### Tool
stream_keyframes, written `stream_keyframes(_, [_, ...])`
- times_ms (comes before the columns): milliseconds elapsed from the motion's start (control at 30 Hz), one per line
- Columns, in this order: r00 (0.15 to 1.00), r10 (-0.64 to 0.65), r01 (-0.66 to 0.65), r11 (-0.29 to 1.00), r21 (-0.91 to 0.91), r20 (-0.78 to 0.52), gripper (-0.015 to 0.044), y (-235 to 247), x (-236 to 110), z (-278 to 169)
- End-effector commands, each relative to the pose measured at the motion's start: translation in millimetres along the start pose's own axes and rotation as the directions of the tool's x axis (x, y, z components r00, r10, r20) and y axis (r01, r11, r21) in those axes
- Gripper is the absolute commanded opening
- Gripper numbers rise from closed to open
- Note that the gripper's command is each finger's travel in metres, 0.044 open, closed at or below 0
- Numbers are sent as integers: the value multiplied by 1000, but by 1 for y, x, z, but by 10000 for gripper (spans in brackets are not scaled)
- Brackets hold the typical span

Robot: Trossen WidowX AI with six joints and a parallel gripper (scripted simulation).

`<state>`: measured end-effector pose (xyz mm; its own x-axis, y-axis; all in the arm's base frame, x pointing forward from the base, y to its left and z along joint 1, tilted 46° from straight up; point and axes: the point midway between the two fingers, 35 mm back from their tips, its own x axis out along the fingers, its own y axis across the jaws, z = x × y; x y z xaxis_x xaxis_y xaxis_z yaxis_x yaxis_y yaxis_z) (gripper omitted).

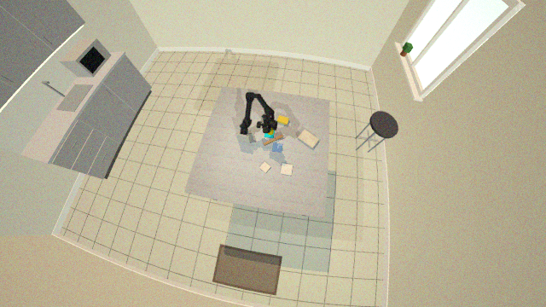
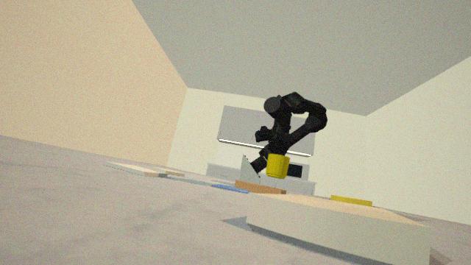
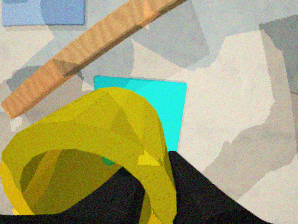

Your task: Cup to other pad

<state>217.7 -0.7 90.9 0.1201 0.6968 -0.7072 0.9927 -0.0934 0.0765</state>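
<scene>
The yellow cup (image 1: 271, 132) (image 2: 277, 166) (image 3: 85, 117) is held in the air, nearly upright in the exterior view. My gripper (image 3: 157, 156) is shut on its wall, one finger inside and one outside. A green marble (image 3: 108, 161) shows inside the cup; any others are hidden. The cyan pad (image 1: 268, 136) (image 3: 172, 102) lies below the cup, partly covered by it in the wrist view. The blue pad (image 1: 277, 147) (image 2: 229, 188) (image 3: 45, 14) lies on the far side of the wooden bar from the cyan pad.
The wooden bar (image 1: 273, 140) (image 2: 259, 187) (image 3: 75, 65) lies between the two pads. A yellow block (image 1: 282, 119) (image 2: 351, 200) and a large cream block (image 1: 308, 138) (image 2: 338, 228) lie to the right in the top and exterior views. Two cream tiles (image 1: 265, 167) (image 1: 287, 169) lie beyond the blue pad.
</scene>
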Motion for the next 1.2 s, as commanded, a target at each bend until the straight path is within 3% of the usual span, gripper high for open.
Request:
stream_keyframes(0, [1000,-1,1,1000,6,-6,0,-4,1,-6])
stream_keyframes(1167, [1000,0,0,1000,6,-5,0,-11,32,-14])
